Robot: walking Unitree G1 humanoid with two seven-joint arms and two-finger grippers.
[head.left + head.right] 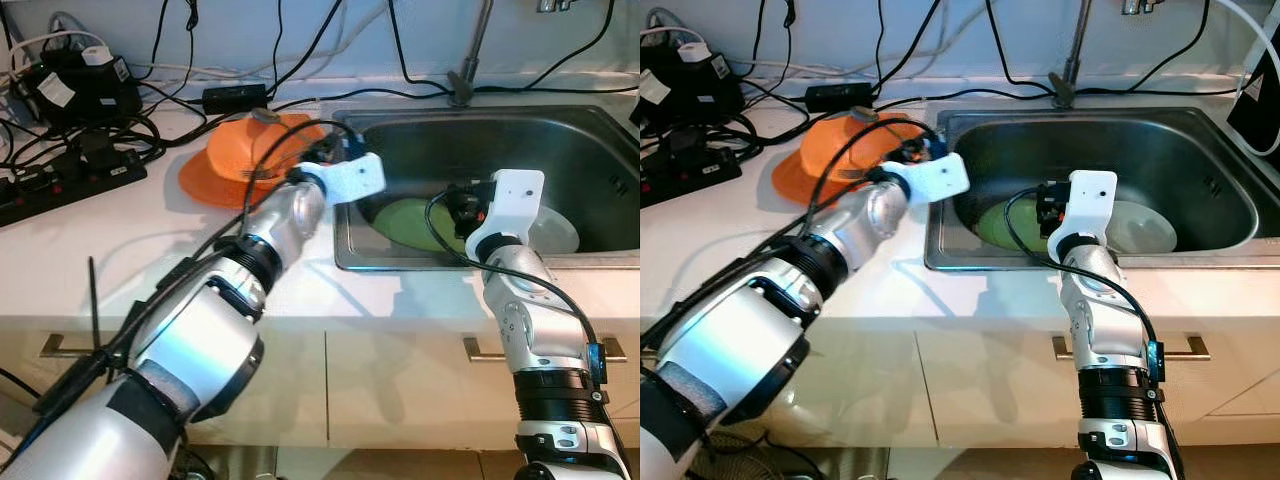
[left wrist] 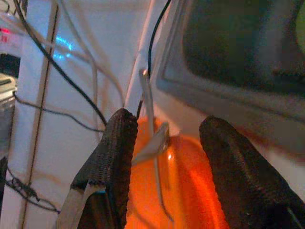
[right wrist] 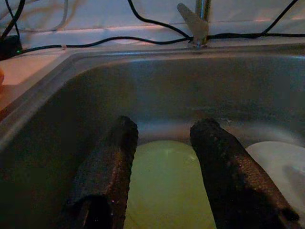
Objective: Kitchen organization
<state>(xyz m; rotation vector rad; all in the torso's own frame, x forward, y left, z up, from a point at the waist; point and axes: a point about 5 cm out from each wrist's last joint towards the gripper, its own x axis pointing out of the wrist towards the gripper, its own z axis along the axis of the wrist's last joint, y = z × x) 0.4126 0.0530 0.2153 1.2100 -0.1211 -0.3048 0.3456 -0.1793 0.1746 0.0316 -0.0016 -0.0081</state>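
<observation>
Right, your right gripper (image 3: 162,176) reaches forward, nearly level, inside the sink (image 1: 590,130), fingers spread and empty, with the green plate (image 3: 164,183) flat on the basin floor directly beneath and between them. Just off its outer finger lies the white plate (image 3: 274,162), which seems to touch or overlap the green one. I'd judge both stiff, fairly light and possibly slick, so lying flat like that they offer you only the rim to pinch. Your left gripper (image 2: 164,157) is over the counter, fingers parted, straddling the orange plates (image 1: 240,160), and between its fingers sits a thin metal utensil (image 2: 152,143), not gripped. Your head views miss that utensil's shape; the left wrist view gives it clearly, while the head views show how both arms stand relative to the sink
</observation>
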